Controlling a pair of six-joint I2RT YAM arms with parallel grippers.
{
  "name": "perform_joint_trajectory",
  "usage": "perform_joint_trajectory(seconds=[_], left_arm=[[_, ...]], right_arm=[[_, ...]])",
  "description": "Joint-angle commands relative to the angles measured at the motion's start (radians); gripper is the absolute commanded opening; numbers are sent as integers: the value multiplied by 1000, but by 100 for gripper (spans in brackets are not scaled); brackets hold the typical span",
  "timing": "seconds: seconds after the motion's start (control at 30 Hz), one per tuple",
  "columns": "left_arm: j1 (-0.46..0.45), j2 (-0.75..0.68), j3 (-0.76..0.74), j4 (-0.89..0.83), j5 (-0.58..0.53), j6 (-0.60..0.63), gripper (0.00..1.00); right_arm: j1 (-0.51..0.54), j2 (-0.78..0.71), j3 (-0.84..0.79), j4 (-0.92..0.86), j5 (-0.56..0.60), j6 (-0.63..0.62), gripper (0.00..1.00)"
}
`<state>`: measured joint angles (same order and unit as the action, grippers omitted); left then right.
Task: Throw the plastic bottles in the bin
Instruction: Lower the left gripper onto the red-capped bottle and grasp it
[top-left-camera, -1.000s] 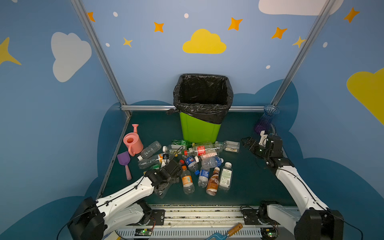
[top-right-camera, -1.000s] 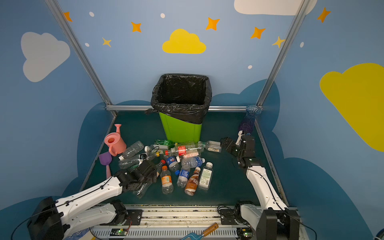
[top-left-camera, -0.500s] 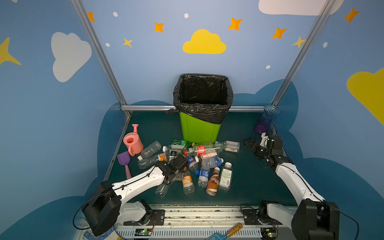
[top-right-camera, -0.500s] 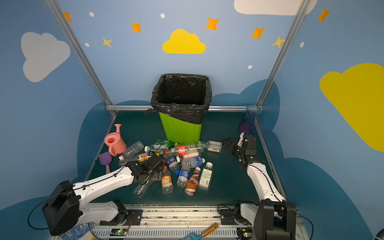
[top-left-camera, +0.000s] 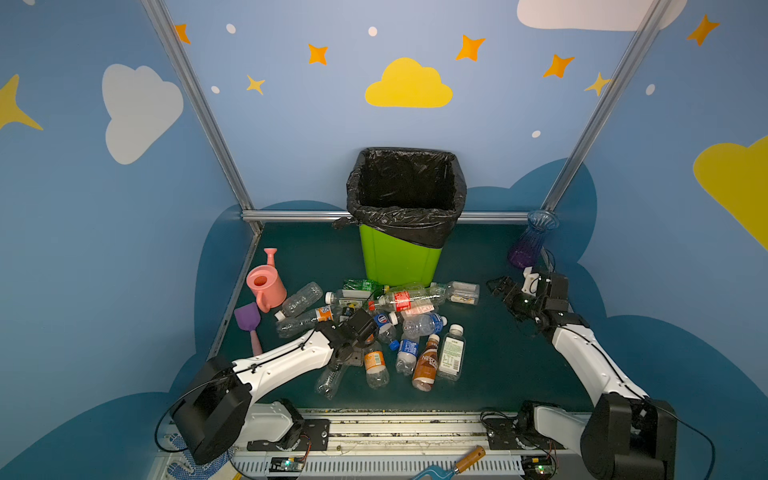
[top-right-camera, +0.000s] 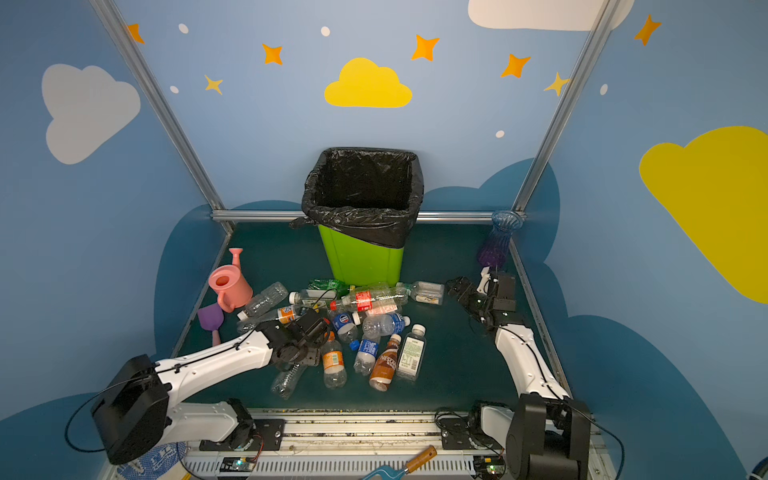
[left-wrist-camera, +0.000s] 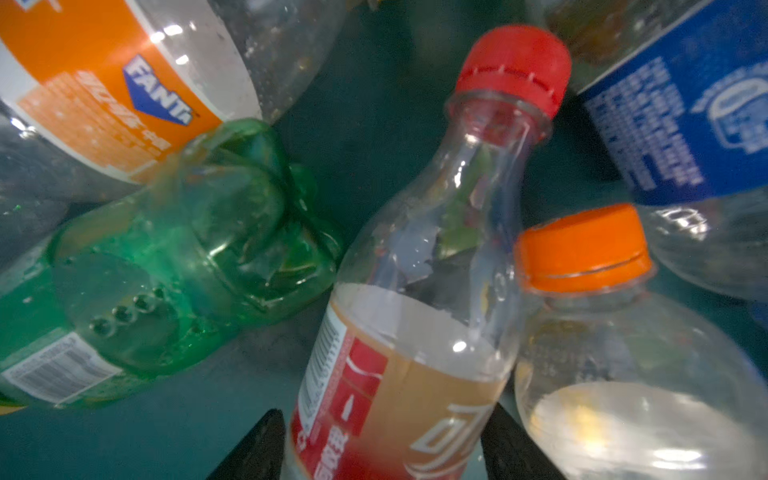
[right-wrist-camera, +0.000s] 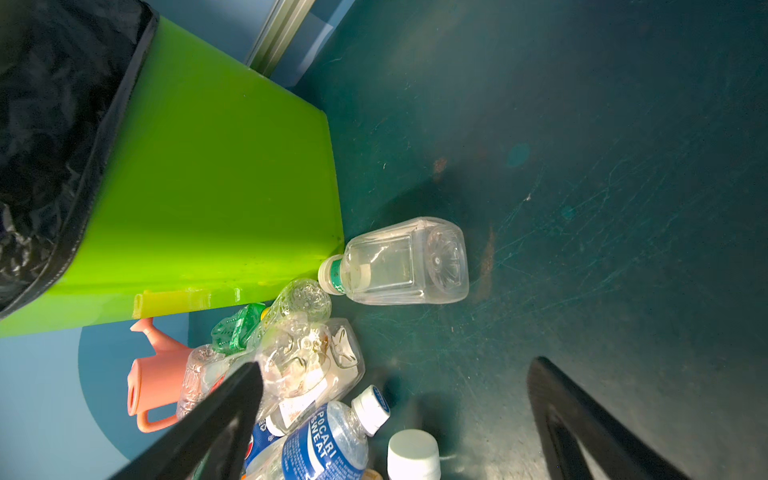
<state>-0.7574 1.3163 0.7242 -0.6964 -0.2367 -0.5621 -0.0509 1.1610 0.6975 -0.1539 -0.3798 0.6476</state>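
About 15 plastic bottles (top-left-camera: 415, 328) lie heaped on the counter (top-left-camera: 503, 374), just in front of the lime-green bin (top-left-camera: 399, 262). Left gripper (left-wrist-camera: 384, 415) sits low in the heap, jaws pressed against both sides of a red-capped bottle (left-wrist-camera: 440, 257). Right gripper (right-wrist-camera: 395, 365) is spread wide and empty, above bare counter, near a square clear bottle (right-wrist-camera: 399, 262) lying at the bin's foot.

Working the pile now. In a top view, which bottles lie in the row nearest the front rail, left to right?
Left to right: clear crushed bottle → orange-label bottle → blue-label bottle → brown Nescafe bottle → white-label bottle.
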Motion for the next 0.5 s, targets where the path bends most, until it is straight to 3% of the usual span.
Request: perform_joint_trajectory(seconds=[0.0, 0.27, 0.47], left_arm=[[4, 24, 10, -11, 19, -5, 70], [4, 56, 25, 3, 19, 9, 81], [4, 90, 28, 21, 20, 22, 79]], right_arm=[[-6, 2, -16, -2, -18, -3, 98], [-12, 2, -21, -2, -28, -3, 98], [-17, 8, -20, 2, -34, -3, 98]])
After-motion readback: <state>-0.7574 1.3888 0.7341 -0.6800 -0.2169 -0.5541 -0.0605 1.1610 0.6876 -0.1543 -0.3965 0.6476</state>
